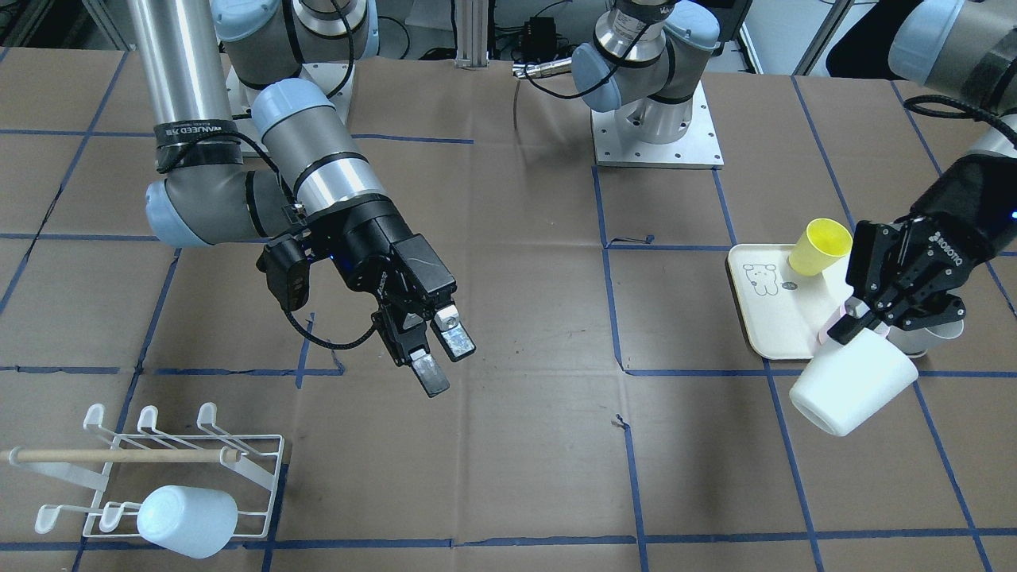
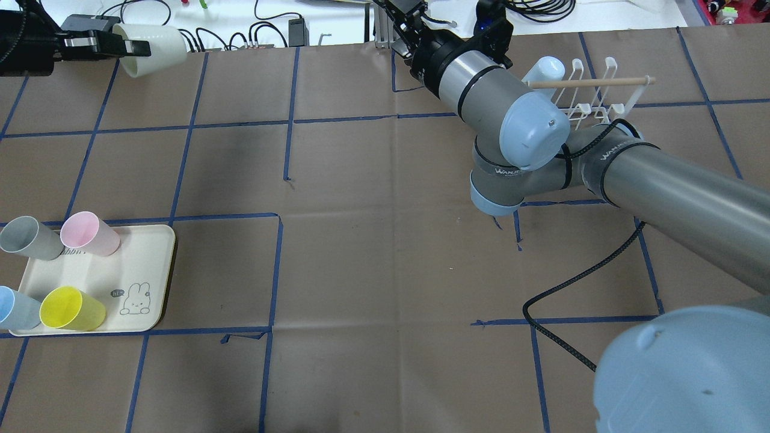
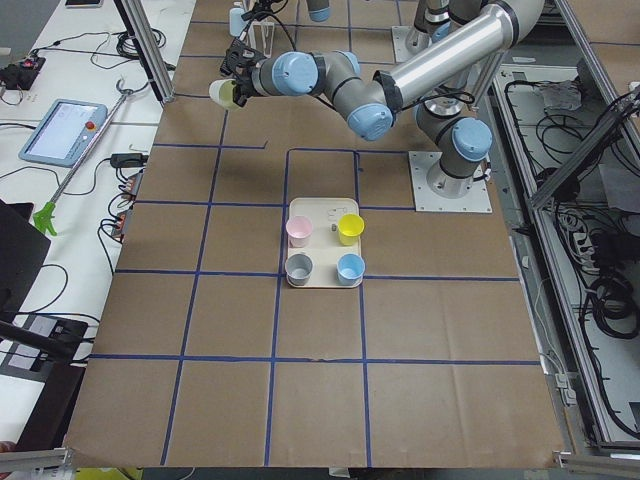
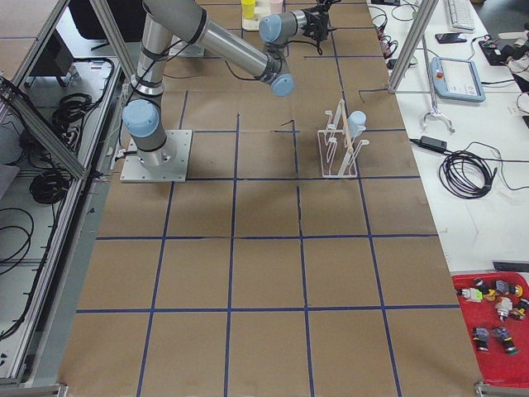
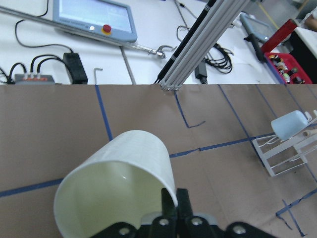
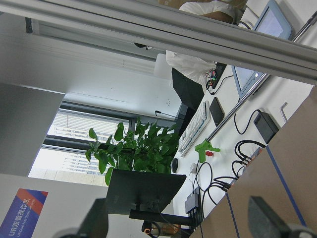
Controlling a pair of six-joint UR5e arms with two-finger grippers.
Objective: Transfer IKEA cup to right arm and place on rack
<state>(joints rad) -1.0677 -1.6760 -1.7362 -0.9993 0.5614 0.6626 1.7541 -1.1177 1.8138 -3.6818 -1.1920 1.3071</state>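
The IKEA cup (image 1: 854, 391) is white and hangs tilted above the table, mouth turned up and sideways. My left gripper (image 1: 848, 327) is shut on its rim, in front of the tray. The left wrist view shows the cup (image 5: 116, 191) close up, with one finger inside its wall. My right gripper (image 1: 443, 359) hovers open over the middle of the table, nothing between its fingers, well apart from the cup. The white wire rack (image 1: 254, 465) with a wooden dowel stands at the table's edge by the right arm, with a pale blue cup (image 1: 187, 520) upturned on a peg.
A cream tray (image 2: 153, 264) with a rabbit drawing holds pink (image 2: 90, 234), grey (image 2: 27, 237), blue (image 2: 15, 307) and yellow (image 2: 72, 308) cups. A black cable (image 2: 565, 288) trails over the table below the right arm. An aluminium post (image 5: 198, 39) stands at the far edge.
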